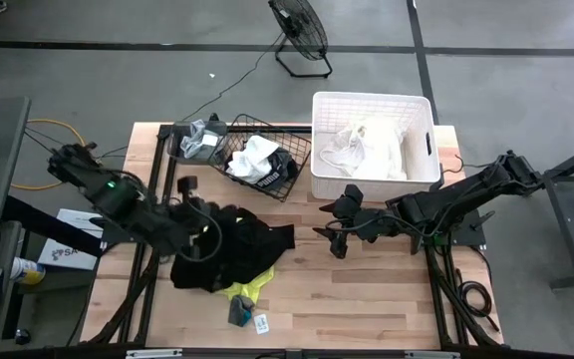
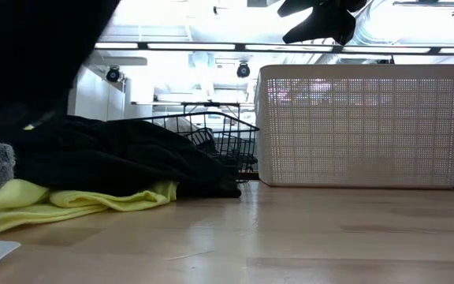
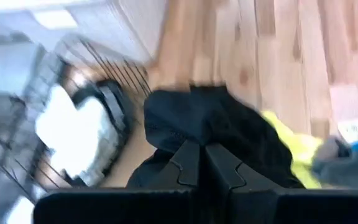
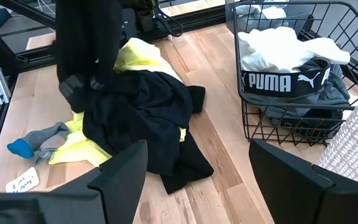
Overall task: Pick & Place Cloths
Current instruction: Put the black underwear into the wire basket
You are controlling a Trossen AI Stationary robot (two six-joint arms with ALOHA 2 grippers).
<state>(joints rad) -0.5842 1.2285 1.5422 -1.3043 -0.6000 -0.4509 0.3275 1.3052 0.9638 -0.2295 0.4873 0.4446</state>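
Left gripper (image 3: pixel 197 163) was clamped on the black cloth (image 1: pixel 232 239) for lifting toward the wire basket (image 1: pixel 267 160); right gripper (image 1: pixel 335 231) hung wide, empty, waiting nearby.

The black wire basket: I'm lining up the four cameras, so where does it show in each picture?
High view: black wire basket, just left of the white tub.
Low view: centre, behind the black cloth, basket left of the tub.
Left wrist view: at the left edge, blurred.
Right wrist view: upper right, holding white and black garments.
Shared landmark: the black cloth pile.
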